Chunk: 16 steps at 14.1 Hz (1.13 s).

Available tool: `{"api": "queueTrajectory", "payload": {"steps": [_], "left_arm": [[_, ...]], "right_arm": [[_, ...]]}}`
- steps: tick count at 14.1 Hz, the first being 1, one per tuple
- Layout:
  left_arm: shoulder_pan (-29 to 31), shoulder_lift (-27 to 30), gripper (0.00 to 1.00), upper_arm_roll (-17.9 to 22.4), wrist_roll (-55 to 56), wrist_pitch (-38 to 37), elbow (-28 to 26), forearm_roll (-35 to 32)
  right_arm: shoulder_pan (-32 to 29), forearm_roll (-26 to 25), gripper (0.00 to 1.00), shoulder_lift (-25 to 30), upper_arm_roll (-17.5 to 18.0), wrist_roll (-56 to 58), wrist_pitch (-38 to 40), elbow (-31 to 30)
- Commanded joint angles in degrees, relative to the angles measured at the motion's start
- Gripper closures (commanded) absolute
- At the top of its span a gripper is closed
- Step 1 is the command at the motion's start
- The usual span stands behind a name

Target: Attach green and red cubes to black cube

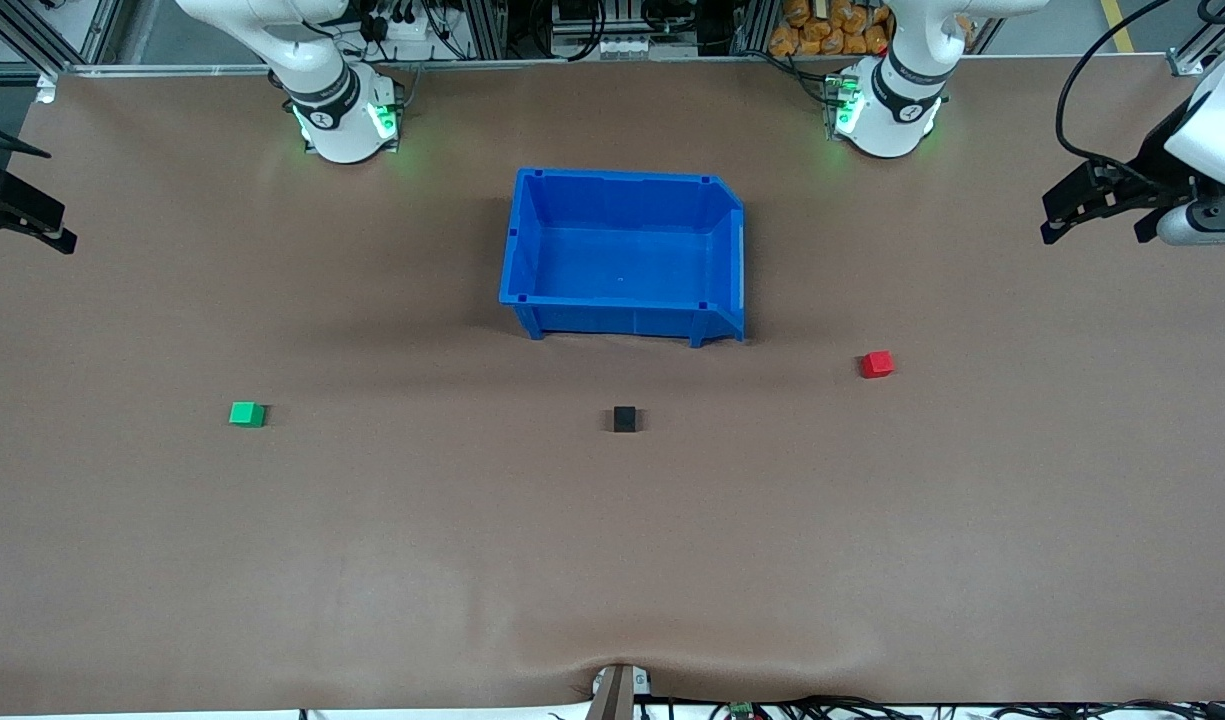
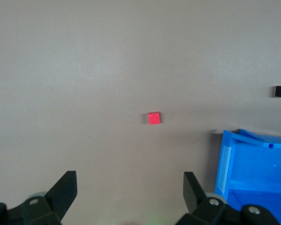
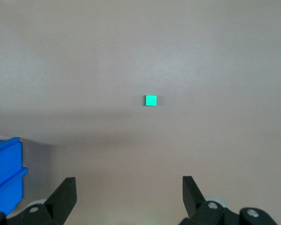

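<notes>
Nothing grasped yet. Both arms sit high at their own ends of the table, neither over a cube.

Left gripper (image 2: 130, 192): fingers spread wide, empty, up over the left arm's end of the table. Right gripper (image 3: 129, 194): same, fingers wide apart, empty, over the right arm's end.

Layout: black cube (image 1: 625, 419) sits on the mat mid-table, nearer the front camera than the blue bin (image 1: 532, 240). Red cube (image 1: 877, 364) lies toward the left arm's end, well apart from the black one. Green cube (image 1: 247, 413) lies toward the right arm's end, also well apart. All three rest flat on the brown mat (image 1: 472, 560); the bin looks empty.

Risks as I see them:
- Cubes are tiny against the finger span. An off-centre descent likely nudges a cube sideways instead of pinching it.
- The red cube sits rotated relative to the mat edges. If the wrist isn't yawed to match, fingers close on corners and the cube can twist or pop out.
- Black cube is loose. Pushing the first cube in from one side probably slides it away rather than mating.
- Both arms converge mid-table for the join, so gripper collision is possible if they arrive together.
- The bin is close to the black cube, which could clip an approach from the bases.
</notes>
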<state>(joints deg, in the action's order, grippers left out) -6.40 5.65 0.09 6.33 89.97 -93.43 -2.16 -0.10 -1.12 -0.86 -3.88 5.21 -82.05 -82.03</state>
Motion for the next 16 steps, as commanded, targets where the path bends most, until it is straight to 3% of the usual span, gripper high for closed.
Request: {"api": "queueTrajectory", "payload": {"steps": [1,16], "left_arm": [[0.2,0.1,0.0,-0.3,-1.1,-2.0,1.9,-0.3],[0.2,-0.5,0.0,0.1,-0.5,-4.7,4.0,-0.4]], "right_arm": [[0.2,-0.2,0.0,-0.5,0.0,0.4,0.4,1.1],[0.6,-0.2,0.0,-0.6,0.0,0.5,0.7,1.1]]}}
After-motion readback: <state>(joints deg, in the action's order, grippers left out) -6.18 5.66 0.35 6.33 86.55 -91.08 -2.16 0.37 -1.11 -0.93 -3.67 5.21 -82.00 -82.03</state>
